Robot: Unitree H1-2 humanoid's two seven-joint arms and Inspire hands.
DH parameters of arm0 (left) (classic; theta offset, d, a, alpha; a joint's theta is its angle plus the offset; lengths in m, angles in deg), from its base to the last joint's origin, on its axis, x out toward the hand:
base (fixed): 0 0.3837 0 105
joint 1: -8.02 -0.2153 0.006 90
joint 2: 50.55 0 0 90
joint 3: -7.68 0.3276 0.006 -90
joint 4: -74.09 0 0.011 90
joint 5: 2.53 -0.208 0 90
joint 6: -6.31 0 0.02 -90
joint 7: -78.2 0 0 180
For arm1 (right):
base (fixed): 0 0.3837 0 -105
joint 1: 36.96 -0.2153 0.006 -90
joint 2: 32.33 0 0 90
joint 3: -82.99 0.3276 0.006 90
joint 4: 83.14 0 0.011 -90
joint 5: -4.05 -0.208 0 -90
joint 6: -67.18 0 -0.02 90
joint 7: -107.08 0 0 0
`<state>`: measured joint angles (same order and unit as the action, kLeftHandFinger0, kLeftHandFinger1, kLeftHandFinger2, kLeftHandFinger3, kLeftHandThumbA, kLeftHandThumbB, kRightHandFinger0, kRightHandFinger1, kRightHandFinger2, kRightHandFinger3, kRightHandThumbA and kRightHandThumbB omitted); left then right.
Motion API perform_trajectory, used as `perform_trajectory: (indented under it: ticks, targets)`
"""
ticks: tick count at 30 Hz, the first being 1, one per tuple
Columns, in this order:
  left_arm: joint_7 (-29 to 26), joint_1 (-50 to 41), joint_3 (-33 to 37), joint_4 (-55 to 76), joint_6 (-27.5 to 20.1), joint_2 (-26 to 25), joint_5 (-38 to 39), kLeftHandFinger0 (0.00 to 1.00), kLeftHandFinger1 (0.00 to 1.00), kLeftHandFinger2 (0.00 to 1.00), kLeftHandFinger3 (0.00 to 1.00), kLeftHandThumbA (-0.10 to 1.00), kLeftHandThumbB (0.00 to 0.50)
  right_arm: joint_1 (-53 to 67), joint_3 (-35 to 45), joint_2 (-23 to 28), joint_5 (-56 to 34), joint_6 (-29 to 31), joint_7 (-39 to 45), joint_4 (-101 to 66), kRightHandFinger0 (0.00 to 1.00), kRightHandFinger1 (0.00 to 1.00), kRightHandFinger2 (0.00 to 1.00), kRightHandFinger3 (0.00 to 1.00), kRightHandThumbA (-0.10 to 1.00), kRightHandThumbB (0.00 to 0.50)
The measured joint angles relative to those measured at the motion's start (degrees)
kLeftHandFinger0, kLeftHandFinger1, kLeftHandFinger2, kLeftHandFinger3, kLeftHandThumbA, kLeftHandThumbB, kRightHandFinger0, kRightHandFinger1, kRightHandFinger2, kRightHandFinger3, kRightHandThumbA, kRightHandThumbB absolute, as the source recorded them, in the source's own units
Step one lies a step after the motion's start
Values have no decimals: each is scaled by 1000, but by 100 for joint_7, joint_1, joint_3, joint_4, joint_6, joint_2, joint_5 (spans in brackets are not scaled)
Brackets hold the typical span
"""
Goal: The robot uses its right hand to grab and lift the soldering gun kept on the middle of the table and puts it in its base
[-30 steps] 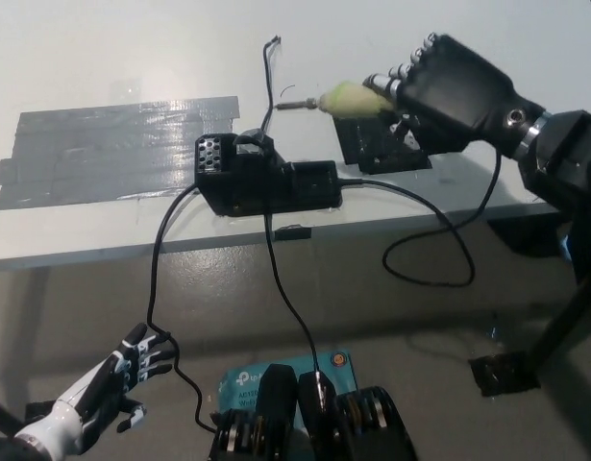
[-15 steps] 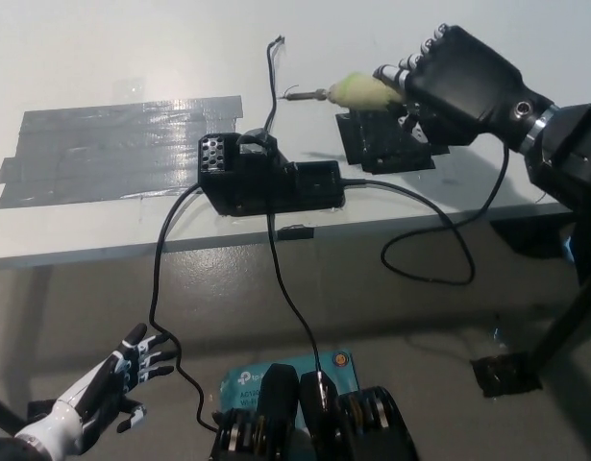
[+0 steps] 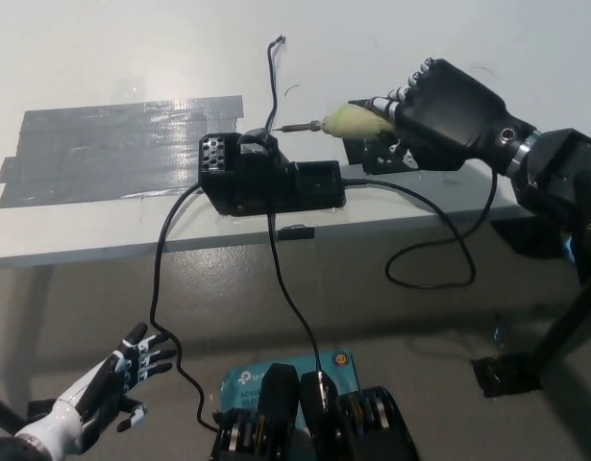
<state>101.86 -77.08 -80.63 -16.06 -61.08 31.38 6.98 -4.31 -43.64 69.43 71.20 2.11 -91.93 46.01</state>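
Observation:
My black right hand [image 3: 439,113] is shut on the soldering gun [image 3: 345,122], whose yellow-green grip sticks out of the fingers with its thin metal tip pointing left. The gun hangs well above the table, its tip close to the upper right of the black base unit [image 3: 266,180]. A black cable [image 3: 439,235] loops from the base off the table's front edge. A black mat [image 3: 383,154] lies mostly hidden under the hand. My white left hand [image 3: 117,379] rests open below the table at the lower left.
Strips of grey tape [image 3: 112,149] cover the left of the white table [image 3: 84,58]. A thin black wire [image 3: 273,72] rises behind the base. Another cable [image 3: 165,288] hangs from the base toward the floor, where a teal box [image 3: 285,370] lies.
My right hand has moved left and lower with the soldering gun, bringing its tip nearer to the base. The left hand has stayed put.

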Motion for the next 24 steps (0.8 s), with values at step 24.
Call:
perform_trajectory:
  ticks: [24]
  targets:
    - [1, -3, -5, -2, -1, -1, 3, 921, 980, 997, 1000, 1000, 313, 29, 193, 123, -59, 39, 17, -655, 0, 0, 103, 172, -100, 339]
